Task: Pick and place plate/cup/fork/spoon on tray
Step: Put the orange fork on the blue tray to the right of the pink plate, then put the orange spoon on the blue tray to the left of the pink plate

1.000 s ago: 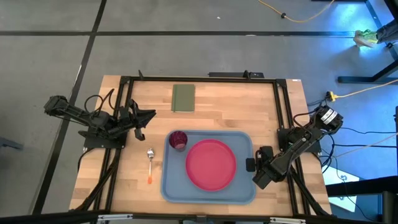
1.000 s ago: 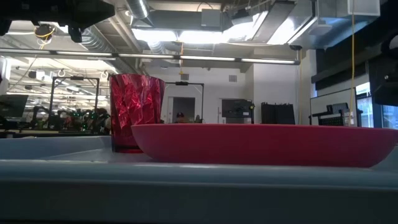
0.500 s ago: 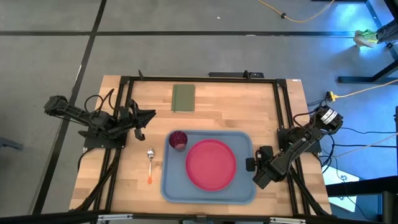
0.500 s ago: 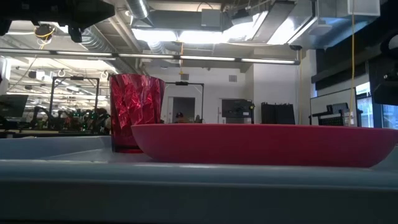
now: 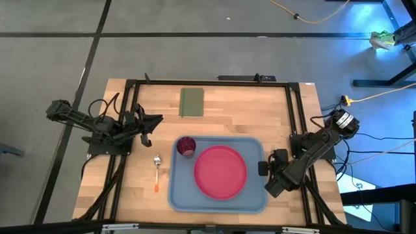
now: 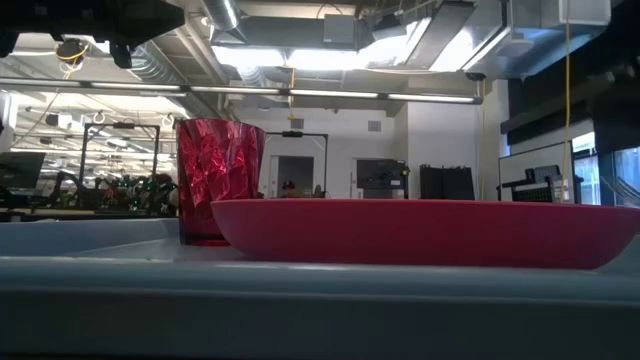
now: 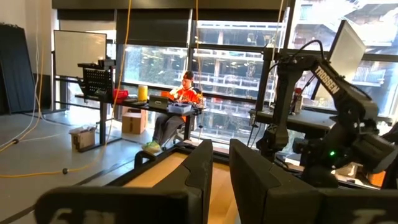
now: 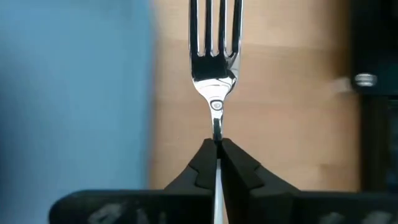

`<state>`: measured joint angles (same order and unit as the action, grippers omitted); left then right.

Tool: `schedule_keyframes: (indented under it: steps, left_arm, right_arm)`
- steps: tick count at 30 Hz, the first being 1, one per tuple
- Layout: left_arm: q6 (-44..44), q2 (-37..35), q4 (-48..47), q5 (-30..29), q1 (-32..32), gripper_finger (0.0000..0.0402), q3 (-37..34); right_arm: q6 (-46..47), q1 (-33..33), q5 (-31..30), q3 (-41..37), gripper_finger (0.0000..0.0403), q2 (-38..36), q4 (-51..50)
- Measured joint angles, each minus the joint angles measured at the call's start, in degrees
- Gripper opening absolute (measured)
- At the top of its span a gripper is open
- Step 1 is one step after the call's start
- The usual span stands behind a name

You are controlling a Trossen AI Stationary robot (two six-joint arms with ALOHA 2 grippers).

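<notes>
Using the tray [image 5: 175, 195] as my landmark. The plate [image 5: 221, 171] sits inside it, filling the middle and right part. The cup [image 5: 186, 146] stands upright in the tray's far-left corner, just beside the plate; from the low view I see the cup [image 6: 219, 180] behind the plate's rim [image 6: 420, 230], both on the tray. So I count plate and cup as done.

The spoon [image 5: 156, 170] lies on the table just off the tray's left edge, bowl toward the far side, orange handle toward me. Not on the tray, nobody is touching it.

The right gripper [image 5: 263, 170] is at the tray's right edge, and in its wrist view the fingers [image 8: 202, 163] are pinched tight on the neck of the fork [image 8: 214, 59], tines pointing away, over bare wood with the blue tray alongside. The fork is in the grip but, as far as I can judge, not over the tray yet.

The left gripper [image 5: 156, 120] waits off the tray's far-left corner, its fingers [image 7: 199, 168] a small gap apart, holding nothing.

My read: two of four placed, fork mid-transfer, spoon untouched. A green pad [image 5: 192, 102] lies beyond the tray's far side, not involved.
</notes>
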<state>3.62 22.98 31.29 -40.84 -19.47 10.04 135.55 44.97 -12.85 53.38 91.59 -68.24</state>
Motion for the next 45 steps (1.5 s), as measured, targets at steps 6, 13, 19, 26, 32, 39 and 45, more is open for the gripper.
schedule_keyframes:
  steps: [6,13,19,26,32,39,45]
  left_arm:
    - [0.0,0.0,0.0,0.0,0.0,0.0047,0.0]
    - [0.0,0.0,0.0,0.0,0.0,0.0047,0.0]
    - [0.0,0.0,0.0,0.0,0.0,0.0047,0.0]
    - [0.0,0.0,0.0,0.0,0.0,0.0047,0.0]
    - [0.0,0.0,0.0,0.0,0.0,0.0047,0.0]
    - [0.0,0.0,0.0,0.0,0.0,0.0047,0.0]
    - [0.0,0.0,0.0,0.0,0.0,0.0047,0.0]
  right_arm:
    - [-3.0,-0.9,-7.7,4.5,0.0011,-0.1,-2.0]
    - [-10.5,-6.0,-10.7,4.3,0.0011,0.0,4.6]
    - [-19.2,-11.0,-9.2,4.3,0.0012,1.1,11.7]
    - [-20.2,-12.5,-3.3,4.3,0.0012,5.2,16.9]
    - [-20.4,-12.5,-2.1,4.3,0.0018,7.5,20.6]
    - [-20.5,-12.5,-2.5,4.3,0.0052,7.5,19.6]
    - [-20.5,-12.5,-2.1,4.3,0.0074,7.5,18.5]
